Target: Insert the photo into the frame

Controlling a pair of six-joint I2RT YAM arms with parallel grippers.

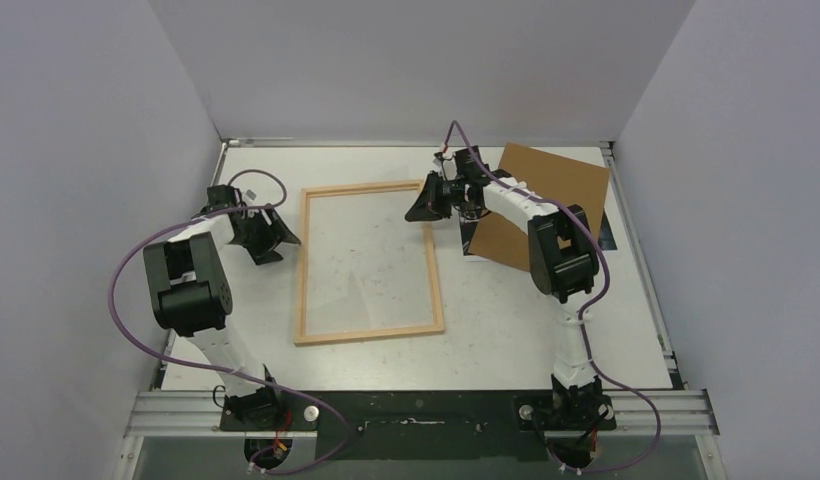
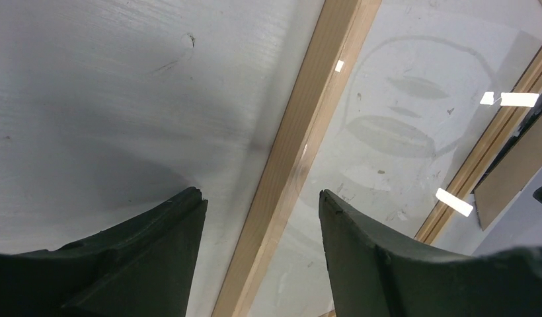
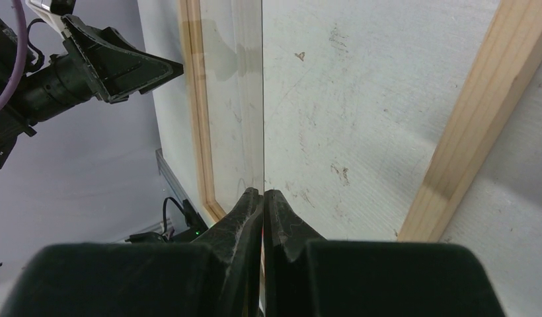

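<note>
Beside the frame's [image 2: 308, 119] left rail, the left claw [image 2: 262, 196] hangs with its black, wedge-shaped fingers well apart and nothing held. Whether they touch the wood cannot be told. The frame lies flat in the middle of the table [image 1: 546, 320]. Its four narrow rails of pale, smooth wood surround a clear pane [image 2: 400, 152] that is hard to make out, given away only by glare patches and dim reflections. At the frame's far right corner the right claw [image 3: 263, 193] is pinched tight on the pane's edge, seen as a thin line running out from the fingertips. The table is white, scuffed and speckled. Farther off, a flat brown board [image 1: 551, 185] lies askew, partly hidden by the right arm [image 1: 561, 255]. A dark, pale-bordered sliver [image 1: 473, 253] peeps from under its left edge. Whether that is the photo cannot be told.
</note>
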